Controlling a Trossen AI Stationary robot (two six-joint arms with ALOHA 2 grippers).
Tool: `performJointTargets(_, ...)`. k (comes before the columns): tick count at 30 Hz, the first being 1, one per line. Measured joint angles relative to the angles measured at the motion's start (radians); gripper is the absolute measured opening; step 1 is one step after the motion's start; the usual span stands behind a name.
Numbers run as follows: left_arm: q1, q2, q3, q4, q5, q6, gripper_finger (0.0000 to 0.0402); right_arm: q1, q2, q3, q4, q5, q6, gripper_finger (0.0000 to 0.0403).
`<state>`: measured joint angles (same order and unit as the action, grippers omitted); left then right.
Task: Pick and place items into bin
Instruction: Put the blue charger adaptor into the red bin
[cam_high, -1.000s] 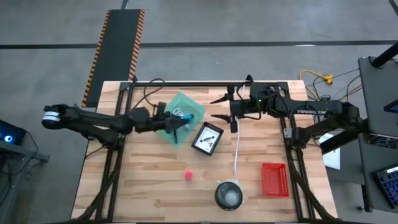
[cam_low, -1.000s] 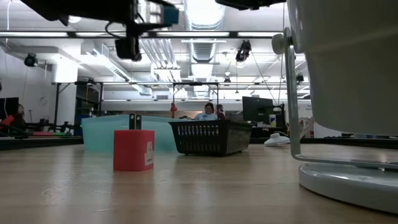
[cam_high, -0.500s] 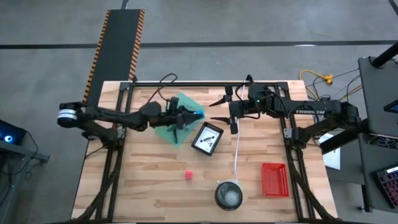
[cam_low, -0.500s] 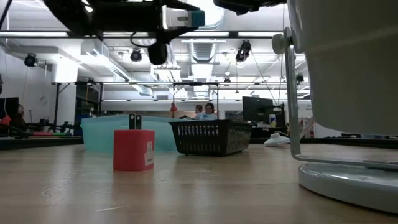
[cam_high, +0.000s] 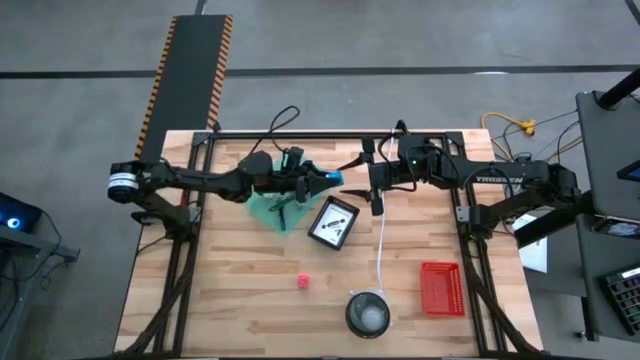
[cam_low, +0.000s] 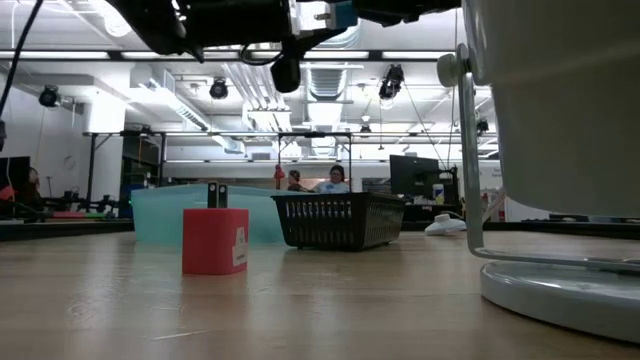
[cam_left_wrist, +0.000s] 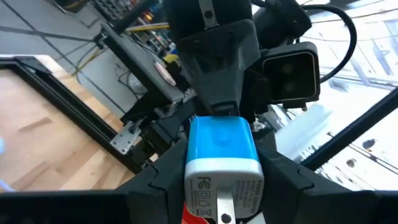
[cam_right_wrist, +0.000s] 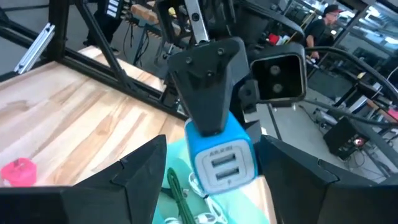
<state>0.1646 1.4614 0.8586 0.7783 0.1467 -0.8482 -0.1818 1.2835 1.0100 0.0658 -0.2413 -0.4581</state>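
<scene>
Blue charger block (cam_left_wrist: 221, 152) is being pinched by your left hand (cam_high: 325, 178) beside the teal bin (cam_high: 290, 195), nearing your spread right hand (cam_high: 352, 175); they could collide.

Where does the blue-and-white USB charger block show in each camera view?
High view: blue-and-white USB charger block, in the left gripper, beside the teal bin.
Low view: top edge.
Left wrist: between its fingers.
Right wrist: centre.
Shared landmark: the teal bin.

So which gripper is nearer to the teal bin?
Left. The left gripper hovers at the teal bin's edge; the right gripper is farther off beside it.
</scene>
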Motion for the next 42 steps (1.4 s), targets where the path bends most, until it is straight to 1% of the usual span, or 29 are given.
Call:
performJointTargets(2, 0.006, 0.016, 0.014, 0.0, 0.028, -0.002, 0.0131, 0.0, 0.002, 0.0, -0.004, 0.0, -0.021, 0.0242)
performJointTargets(8, 0.013, 0.052, 0.054, 0.0, 0.053, -0.005, 0.0131, 0.0, 0.002, 0.0, -0.005, -0.002, -0.066, 0.0239)
performJointTargets(16, 0.02, 0.049, 0.054, -0.002, 0.062, -0.005, 0.0131, 0.0, 0.002, 0.0, -0.004, 0.005, -0.082, 0.0219)
performJointTargets(21, 0.021, 0.05, 0.054, -0.002, 0.068, -0.007, 0.0131, 0.0, 0.002, 0.0, -0.003, 0.008, -0.117, 0.0195)
performJointTargets(28, 0.022, 0.051, 0.055, -0.004, 0.082, -0.015, 0.0131, -0.001, 0.002, 0.0, -0.008, 0.011, -0.13, 0.014)
performJointTargets(31, 0.024, 0.049, 0.055, -0.004, 0.091, -0.014, 0.0131, 0.0, 0.002, 0.0, -0.007, 0.035, -0.131, 0.0138)
performJointTargets(36, 0.028, 0.049, 0.054, -0.004, 0.087, -0.016, 0.0132, 0.0, 0.002, 0.0, -0.007, 0.037, -0.117, 0.0138)
performJointTargets(38, 0.036, 0.049, 0.054, -0.003, 0.086, -0.014, 0.0156, 0.0, 0.001, 0.0, -0.009, 0.044, -0.087, 0.0138)
performJointTargets(42, 0.064, 0.037, 0.053, 0.006, 0.081, -0.006, 0.0248, -0.003, -0.027, 0.0, -0.1, 0.043, -0.007, 0.0138)
